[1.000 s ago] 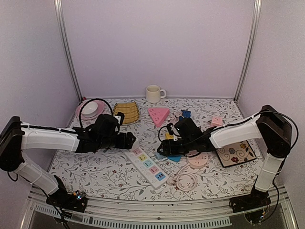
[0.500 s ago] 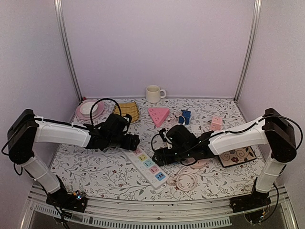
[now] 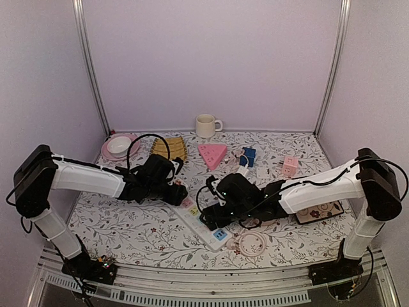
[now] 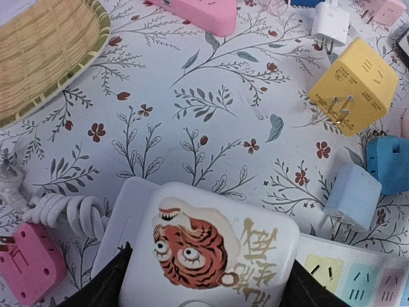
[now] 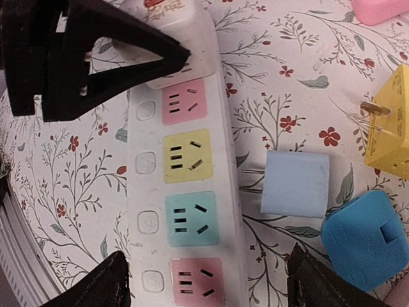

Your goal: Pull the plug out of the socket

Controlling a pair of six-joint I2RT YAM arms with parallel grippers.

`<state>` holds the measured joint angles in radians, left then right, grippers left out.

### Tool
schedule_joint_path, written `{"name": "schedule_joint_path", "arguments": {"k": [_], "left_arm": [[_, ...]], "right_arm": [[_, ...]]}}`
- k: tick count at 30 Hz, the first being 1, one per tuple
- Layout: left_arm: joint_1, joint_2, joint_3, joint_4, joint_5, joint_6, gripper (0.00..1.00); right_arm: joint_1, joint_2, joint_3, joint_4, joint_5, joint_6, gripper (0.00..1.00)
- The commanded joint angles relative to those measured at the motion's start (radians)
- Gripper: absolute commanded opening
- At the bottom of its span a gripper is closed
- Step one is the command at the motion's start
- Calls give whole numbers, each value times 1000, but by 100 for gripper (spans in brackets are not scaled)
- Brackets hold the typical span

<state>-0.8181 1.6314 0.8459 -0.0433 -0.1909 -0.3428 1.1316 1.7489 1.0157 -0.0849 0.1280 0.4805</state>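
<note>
A white plug [image 4: 217, 246] with a tiger sticker sits in the far end of the white power strip [image 3: 211, 231], the socket with pastel outlets [image 5: 185, 192]. My left gripper [image 4: 209, 276] straddles the plug, one black finger pressed against each side, shut on it. In the top view the left gripper [image 3: 175, 192] covers most of the plug. My right gripper [image 5: 211, 283] hangs open over the near half of the strip, one finger on either side and neither touching it. The right wrist view shows the plug [image 5: 163, 9] at the top between the left fingers [image 5: 96, 54].
Loose adapters lie right of the strip: yellow [image 4: 354, 83], light blue [image 5: 295, 184], blue [image 5: 364, 240]. A pink adapter [image 4: 29, 268] and coiled white cord [image 4: 64, 214] lie to its left. A woven tray [image 3: 169, 148], pink wedge [image 3: 213, 153], cup [image 3: 206, 125] and plate [image 3: 118, 146] stand behind.
Both arms have come in over the strip. The left gripper has moved right onto the plug and narrowed around it. The right gripper has slid left over the outlets.
</note>
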Motion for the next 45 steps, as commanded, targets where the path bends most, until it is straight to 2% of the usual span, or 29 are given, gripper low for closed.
{"name": "schedule_joint_path", "arguments": {"k": [1, 6, 8, 13, 22, 30, 40, 45], "left_arm": [[-9, -16, -20, 51, 36, 11, 47], [-10, -49, -48, 74, 50, 7, 35], [-9, -59, -58, 81, 53, 5, 30], [-10, -65, -68, 86, 54, 4, 24], [-22, -58, -65, 96, 61, -8, 19], [-41, -56, -51, 99, 67, 5, 0], [-54, -54, -33, 172, 48, 55, 0], [-47, -15, 41, 117, 44, 68, 0]], "right_arm": [[55, 59, 61, -7, 62, -52, 87], [70, 138, 128, -53, 106, -34, 82], [69, 148, 145, -63, 119, -15, 73], [70, 146, 178, -65, 135, 0, 50], [44, 220, 255, -24, 46, -10, 27], [-12, 269, 252, 31, -45, 8, 5], [-30, 296, 210, 27, -71, 39, 4], [-38, 319, 211, 27, -94, 46, 4]]}}
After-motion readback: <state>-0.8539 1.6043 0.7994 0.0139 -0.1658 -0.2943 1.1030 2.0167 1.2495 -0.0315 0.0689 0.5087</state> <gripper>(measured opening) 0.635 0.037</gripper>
